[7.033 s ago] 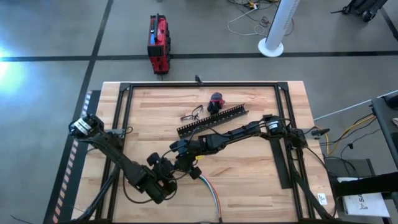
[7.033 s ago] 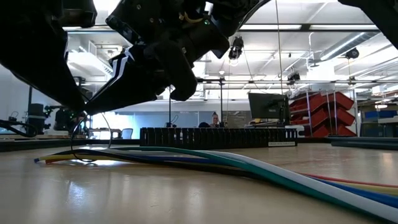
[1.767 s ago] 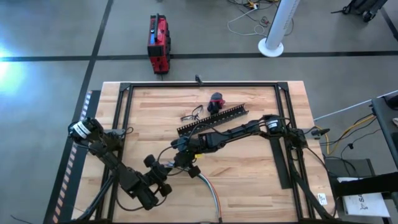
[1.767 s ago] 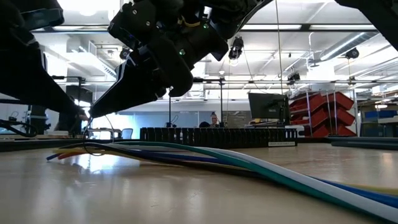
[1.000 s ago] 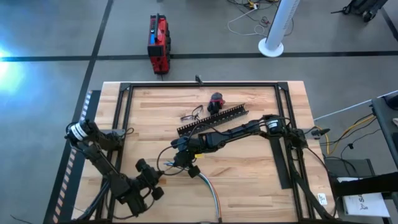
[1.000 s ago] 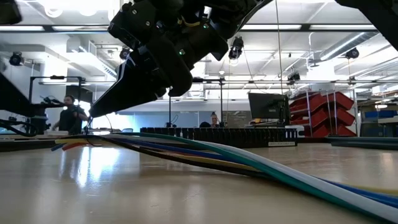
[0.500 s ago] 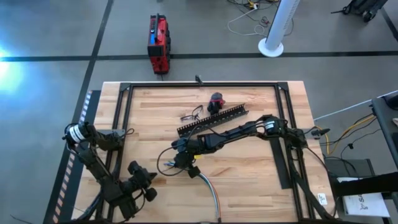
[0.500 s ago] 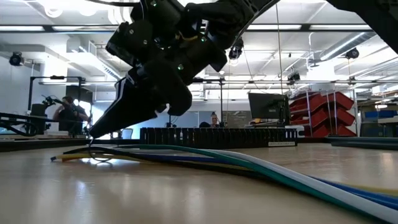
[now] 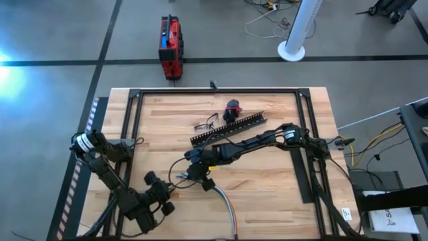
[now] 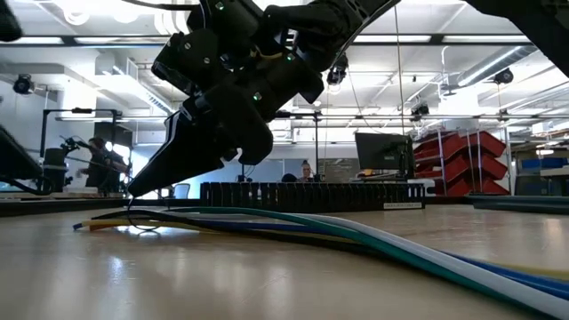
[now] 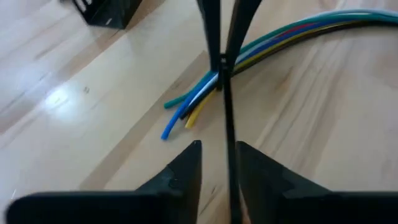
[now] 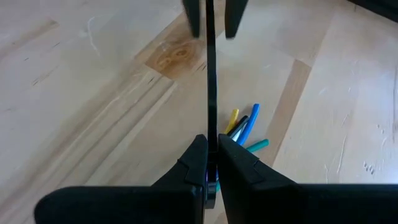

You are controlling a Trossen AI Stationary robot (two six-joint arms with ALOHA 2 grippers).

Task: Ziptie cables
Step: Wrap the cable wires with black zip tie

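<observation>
- While we scan the high view, the left gripper [image 9: 162,195] sits near the table's front-left, just beside the cables [image 9: 225,203]; the right gripper [image 9: 190,173] is down at their free ends.
- Low view: right gripper tips nearly touch the cables [image 10: 293,228] by a small ziptie [image 10: 133,220] loop.
- Left wrist view: we see the ziptie [image 11: 227,124] running straight between parted fingers [image 11: 186,168], seemingly released.
- Right wrist view: fingers [image 12: 195,163] clenched on the ziptie [image 12: 210,81], cable tips [image 12: 244,132] just beyond.
- Risk, we judge: with only one grip on the strip, the loop could slacken or slide off the short cable ends.
</observation>
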